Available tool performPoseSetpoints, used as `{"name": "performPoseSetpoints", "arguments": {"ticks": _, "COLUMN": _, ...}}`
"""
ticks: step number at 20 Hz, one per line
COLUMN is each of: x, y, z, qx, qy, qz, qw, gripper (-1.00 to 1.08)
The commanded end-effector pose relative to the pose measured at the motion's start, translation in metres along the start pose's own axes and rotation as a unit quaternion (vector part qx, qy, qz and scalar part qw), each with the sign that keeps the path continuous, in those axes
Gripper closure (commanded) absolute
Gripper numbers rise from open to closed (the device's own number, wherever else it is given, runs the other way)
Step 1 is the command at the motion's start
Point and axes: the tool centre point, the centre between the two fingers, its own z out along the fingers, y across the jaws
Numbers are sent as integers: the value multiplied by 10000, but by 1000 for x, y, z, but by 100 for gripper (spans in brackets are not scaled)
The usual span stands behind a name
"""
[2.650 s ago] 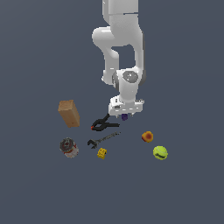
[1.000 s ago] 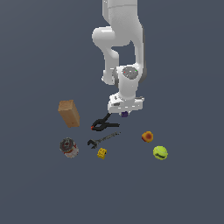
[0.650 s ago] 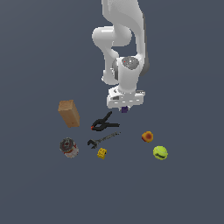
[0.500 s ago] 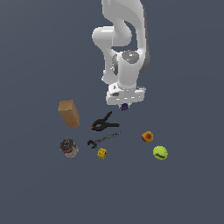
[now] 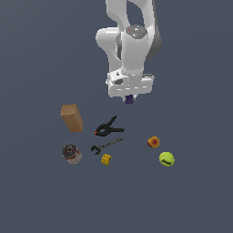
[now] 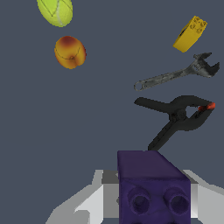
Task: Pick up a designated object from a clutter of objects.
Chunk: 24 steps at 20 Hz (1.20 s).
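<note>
exterior view: the white arm's gripper (image 5: 129,96) hangs above the surface, clenched on the small dark purple studded block (image 5: 130,98), which is lifted clear of the other objects. below it lie a black spring clamp with orange tips (image 5: 108,128) and a dark metal wrench (image 5: 107,145), with a small yellow cube (image 5: 106,159) just beyond the wrench. toward the exterior view's left stand a brown wooden block (image 5: 72,118) and a red-white can (image 5: 72,153); toward its right lie an orange-red round fruit (image 5: 153,142) and a yellow-green ball (image 5: 166,159). wrist view: the purple block (image 6: 153,186) sits between the grey fingers (image 6: 94,199), round studs facing the camera, with the clamp (image 6: 178,118), wrench (image 6: 179,73), cube (image 6: 190,33), fruit (image 6: 70,52) and ball (image 6: 55,11) on the surface beneath.
</note>
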Motion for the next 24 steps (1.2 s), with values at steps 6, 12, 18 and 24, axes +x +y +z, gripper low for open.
{"name": "performPoseSetpoints", "arguments": {"ticks": 6, "x": -3, "y": 6, "z": -63, "qx": 2, "qy": -2, "qz": -1, "qw": 10000, "gripper": 108}}
{"name": "performPoseSetpoints", "arguments": {"ticks": 12, "x": -4, "y": 11, "z": -108, "qx": -6, "qy": -2, "qz": 5, "qw": 10000, "gripper": 108}}
{"name": "performPoseSetpoints", "arguments": {"ticks": 18, "x": -4, "y": 14, "z": -138, "qx": -9, "qy": -2, "qz": 7, "qw": 10000, "gripper": 108}}
{"name": "performPoseSetpoints", "arguments": {"ticks": 24, "x": -3, "y": 15, "z": -152, "qx": -12, "qy": -2, "qz": 8, "qw": 10000, "gripper": 108}}
